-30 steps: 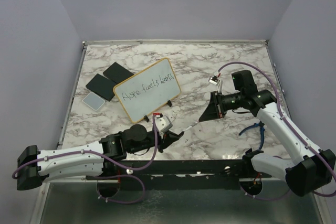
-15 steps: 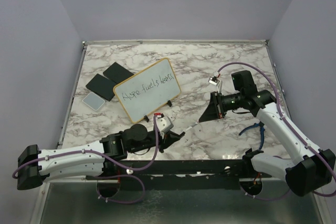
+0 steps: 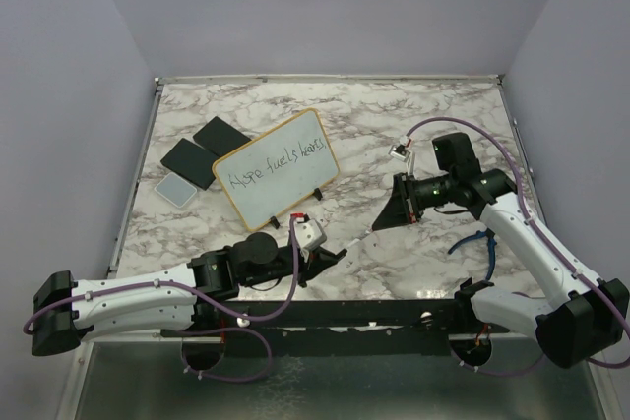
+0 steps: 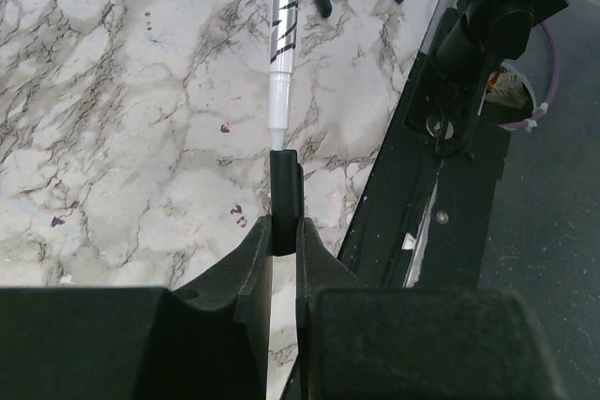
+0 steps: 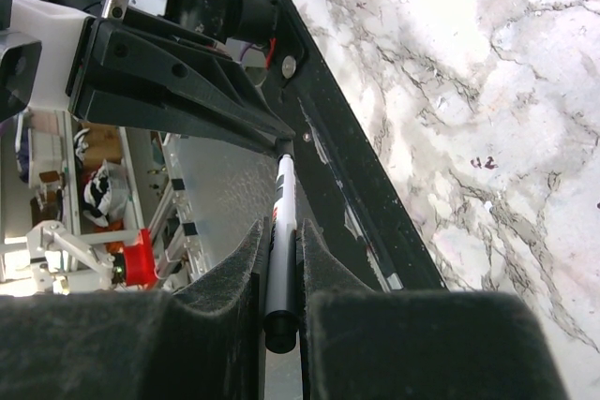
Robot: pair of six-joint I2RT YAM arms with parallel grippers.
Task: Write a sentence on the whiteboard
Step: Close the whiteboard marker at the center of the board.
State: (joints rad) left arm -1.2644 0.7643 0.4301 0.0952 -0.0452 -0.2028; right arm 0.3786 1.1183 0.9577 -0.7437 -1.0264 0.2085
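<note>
- Whiteboard (image 3: 278, 166) lies slantwise on the marble table (image 3: 394, 115), left of centre and with its lower corner close by the left arm's wrist.
- Sentence (image 3: 276, 161) runs across the board in one thin dark line. It reads roughly "Hope fuels hearts", but the last word is cramped against the frame and uncertain from above.
- Two black blocks (image 3: 187, 162) lie just beside the board's left corner, with a small grey pad (image 3: 175, 190) near them.
- Left gripper (image 4: 284, 224) is held well above the table near its near edge, its jaws clenched on a black cap (image 4: 284, 185).
- Right gripper (image 5: 279, 231) is clamped on the rear of the white marker (image 4: 281, 44) barrel.
- The marker spans the gap between the two grippers, in line with the cap.
- Cap and barrel meet end to end. Whether the cap is fully seated cannot be told.
- Blue pliers (image 3: 472, 241) lie on the table beside the right arm.
</note>
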